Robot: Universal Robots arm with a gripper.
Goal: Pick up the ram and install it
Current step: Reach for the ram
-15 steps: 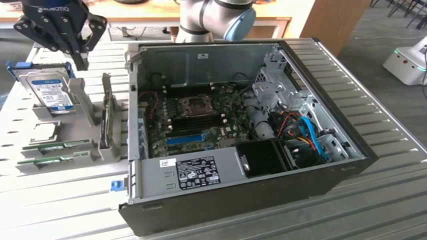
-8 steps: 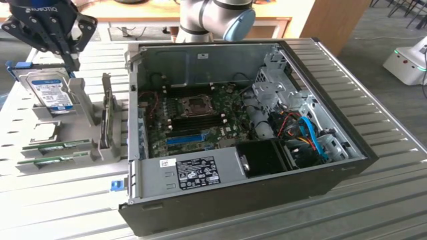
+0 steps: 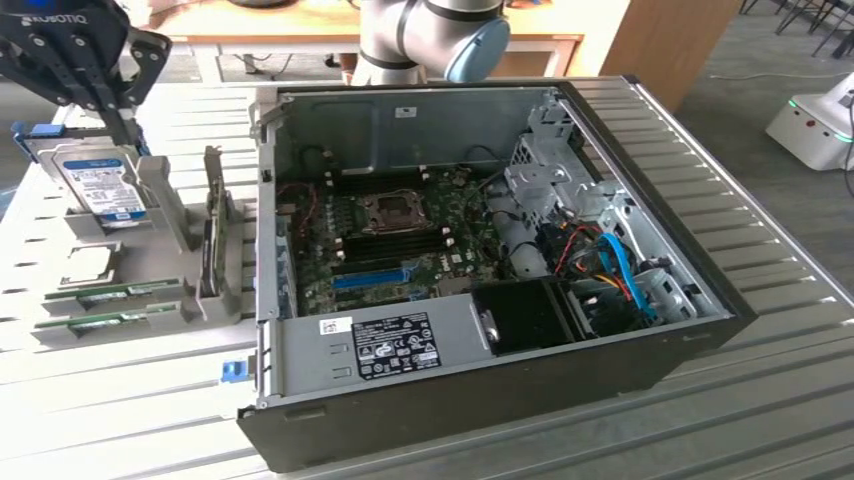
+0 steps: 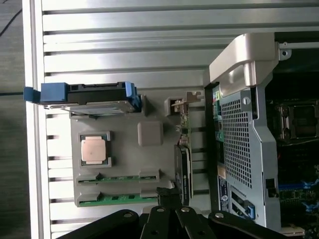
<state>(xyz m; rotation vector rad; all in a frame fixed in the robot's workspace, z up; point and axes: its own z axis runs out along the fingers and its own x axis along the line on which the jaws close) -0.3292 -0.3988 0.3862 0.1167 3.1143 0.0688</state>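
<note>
Two thin green ram sticks lie side by side in the grey holder point(image 3: 134, 335), one point(image 3: 114, 292) behind the other point(image 3: 107, 322); from these frames I cannot say which is the task's own. In the wrist view the same two sticks point(image 4: 124, 177) point(image 4: 122, 198) lie along the holder's edge. My gripper point(image 3: 127, 128) hangs shut and holding nothing, high above the holder's middle, between the hard drive and the ram sticks. In the wrist view its black fingers point(image 4: 158, 213) meet near the sticks' end.
The open computer case point(image 3: 694, 340) sits at the exterior view's right of the holder, with its motherboard point(image 3: 387, 240) exposed. The holder also carries a hard drive point(image 3: 100, 180), a CPU point(image 3: 83, 262) and an upright expansion card point(image 3: 214, 235). The arm's base point(image 3: 427, 40) stands behind the case.
</note>
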